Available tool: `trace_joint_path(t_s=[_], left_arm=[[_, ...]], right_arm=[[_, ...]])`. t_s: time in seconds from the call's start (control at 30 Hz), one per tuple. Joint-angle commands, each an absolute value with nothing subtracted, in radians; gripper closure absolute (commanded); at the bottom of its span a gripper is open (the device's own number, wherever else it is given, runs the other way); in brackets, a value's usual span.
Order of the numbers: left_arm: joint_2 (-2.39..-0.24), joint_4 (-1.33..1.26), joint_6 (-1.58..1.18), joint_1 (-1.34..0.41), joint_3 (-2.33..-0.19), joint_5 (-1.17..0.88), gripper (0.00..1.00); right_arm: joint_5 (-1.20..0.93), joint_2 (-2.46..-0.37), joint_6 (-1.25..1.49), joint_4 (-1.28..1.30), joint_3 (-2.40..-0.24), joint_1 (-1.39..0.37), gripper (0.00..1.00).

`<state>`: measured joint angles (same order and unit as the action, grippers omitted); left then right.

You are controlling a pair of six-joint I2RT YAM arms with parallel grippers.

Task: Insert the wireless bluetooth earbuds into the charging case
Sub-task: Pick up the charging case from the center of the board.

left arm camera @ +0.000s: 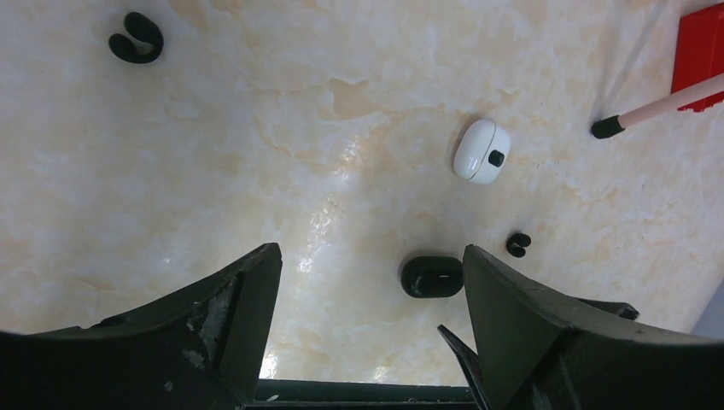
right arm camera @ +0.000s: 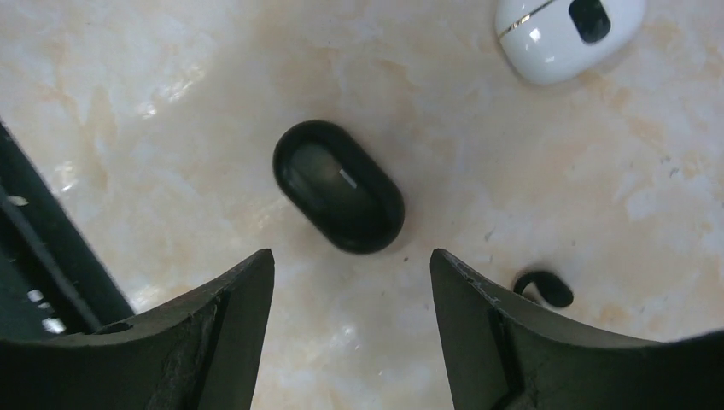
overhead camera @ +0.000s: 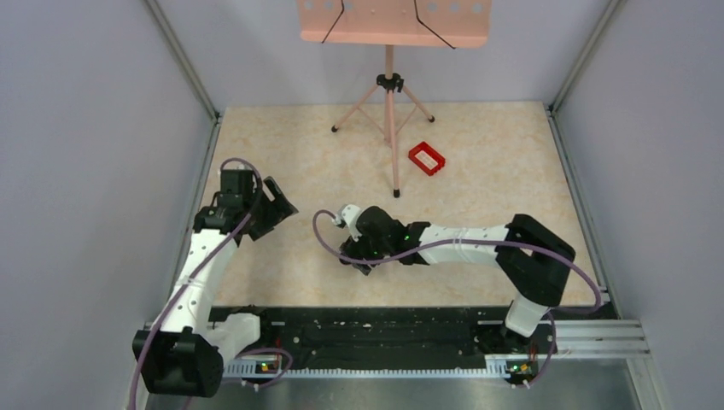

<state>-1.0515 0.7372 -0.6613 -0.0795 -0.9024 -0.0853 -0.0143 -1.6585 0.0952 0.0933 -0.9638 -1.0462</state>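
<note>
Jaws on both arms stand wide apart, and neither pair holds anything. The right gripper (right arm camera: 350,256) hangs low over the table (overhead camera: 512,171), pointing down at the case (right arm camera: 339,185). The case is a glossy black oval lying flat on the marbled surface, just past the fingertips and roughly centred in the gap between them. Its long axis runs diagonally across that view, and nothing touches it.

A tiny black hooked earbud (right arm camera: 544,288) lies loose on the table to one side, near the outer edge of one finger (right arm camera: 512,333) and clear of the case. A white object (right arm camera: 568,30) with a dark spot on top sits farther off at the frame's edge.

The left gripper (left arm camera: 369,252) is raised higher, at the table's left side. Its camera shows the same group from farther off. The case sits close beside one finger (left arm camera: 529,325), the earbud is just beyond it, and the white object is past both. Another black C-shaped piece (left arm camera: 137,38) lies well apart in the far corner of that view. It may be a second bud, but it is too small to be sure. A red frame (overhead camera: 427,158) rests beside a foot of the stand (overhead camera: 389,94).
</note>
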Motion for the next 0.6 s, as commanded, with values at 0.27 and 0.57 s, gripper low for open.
trace_joint_path(t_s=[0.27, 0.57], left_arm=[[-1.004, 0.768, -0.686, 0.034, -0.926, -0.154, 0.18], [-1.053, 0.713, -0.690, 0.036, -0.897, -0.288, 0.19]], right_arm=[[0.056, -1.878, -0.213, 0.021, -1.108, -1.063, 0.31], [0.003, -1.899, -0.173, -0.010, -1.124, -1.063, 0.38]])
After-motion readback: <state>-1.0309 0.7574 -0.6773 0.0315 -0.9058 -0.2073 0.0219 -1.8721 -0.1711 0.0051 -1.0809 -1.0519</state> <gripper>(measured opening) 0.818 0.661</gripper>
